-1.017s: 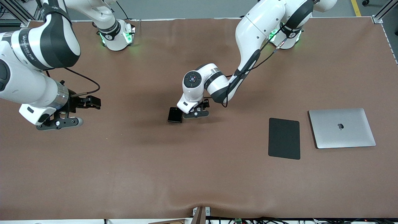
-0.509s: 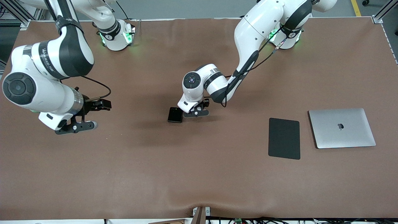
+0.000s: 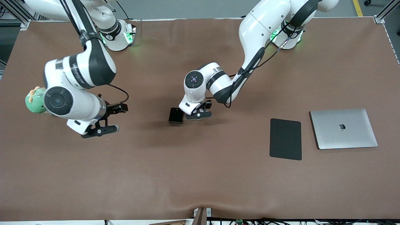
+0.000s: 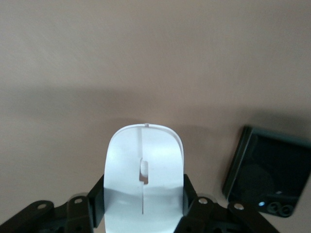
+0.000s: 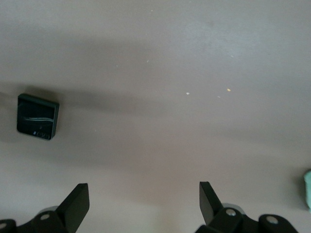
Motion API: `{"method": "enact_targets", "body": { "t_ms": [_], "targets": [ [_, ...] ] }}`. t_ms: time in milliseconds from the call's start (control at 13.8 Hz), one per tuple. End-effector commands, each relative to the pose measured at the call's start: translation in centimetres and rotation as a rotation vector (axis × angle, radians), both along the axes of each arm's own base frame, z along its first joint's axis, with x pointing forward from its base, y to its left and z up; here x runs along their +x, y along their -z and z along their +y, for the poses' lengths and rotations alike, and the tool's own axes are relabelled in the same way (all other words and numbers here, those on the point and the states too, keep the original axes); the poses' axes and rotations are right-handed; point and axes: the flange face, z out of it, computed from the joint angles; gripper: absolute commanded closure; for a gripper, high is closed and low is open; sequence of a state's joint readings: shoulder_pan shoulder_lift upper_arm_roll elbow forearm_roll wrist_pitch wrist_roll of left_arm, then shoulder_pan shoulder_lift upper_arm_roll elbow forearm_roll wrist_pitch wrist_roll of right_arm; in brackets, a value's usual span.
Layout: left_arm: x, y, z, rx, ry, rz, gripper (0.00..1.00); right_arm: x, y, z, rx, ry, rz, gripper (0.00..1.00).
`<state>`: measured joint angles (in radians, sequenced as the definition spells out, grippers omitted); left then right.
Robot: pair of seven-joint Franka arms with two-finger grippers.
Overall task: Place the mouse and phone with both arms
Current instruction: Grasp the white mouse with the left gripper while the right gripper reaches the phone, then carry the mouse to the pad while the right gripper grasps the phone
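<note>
Left wrist view shows the mouse point(image 4: 144, 179) clamped between the left gripper point(image 4: 144, 213) fingers, long axis running straight out from the jaws, low over the table point(image 3: 200, 175). The phone point(image 3: 176, 115) lies flat just beside it, toward the right arm's end. The right gripper point(image 3: 99, 128) hangs spread wide and empty, well apart from the phone but nearer to it than to anything else.

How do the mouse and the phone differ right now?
The mouse is white and rounded; the phone is black, flat and near-square. The mouse sits gripped in the shut left gripper; the phone lies free on the table. They are side by side and similar in size.
</note>
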<state>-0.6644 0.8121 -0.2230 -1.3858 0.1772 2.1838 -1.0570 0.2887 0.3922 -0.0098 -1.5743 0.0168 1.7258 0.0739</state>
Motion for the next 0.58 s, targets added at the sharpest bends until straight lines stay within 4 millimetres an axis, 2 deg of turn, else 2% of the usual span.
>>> {"method": "enact_targets", "body": {
  "t_ms": [0,145,291,509],
  "targets": [
    [3.2,-5.8,3.7,0.01,-0.056,-0.039,0.83,-1.1,3.9,0.6,0.006,0.022,-0.037,0.0],
    [6.2,-8.0,7.2,0.009,-0.109,-0.061,0.83,-1.5,5.7,3.1,0.026,0.078,-0.038,0.0],
    [8.5,-9.3,10.3,0.015,-0.156,-0.069,0.83,-2.1,8.2,6.6,0.092,0.156,-0.021,0.0],
    [12.2,-9.5,16.5,0.043,-0.153,-0.047,0.83,-3.4,10.3,10.8,0.092,0.169,-0.049,0.0]
  ]
}}
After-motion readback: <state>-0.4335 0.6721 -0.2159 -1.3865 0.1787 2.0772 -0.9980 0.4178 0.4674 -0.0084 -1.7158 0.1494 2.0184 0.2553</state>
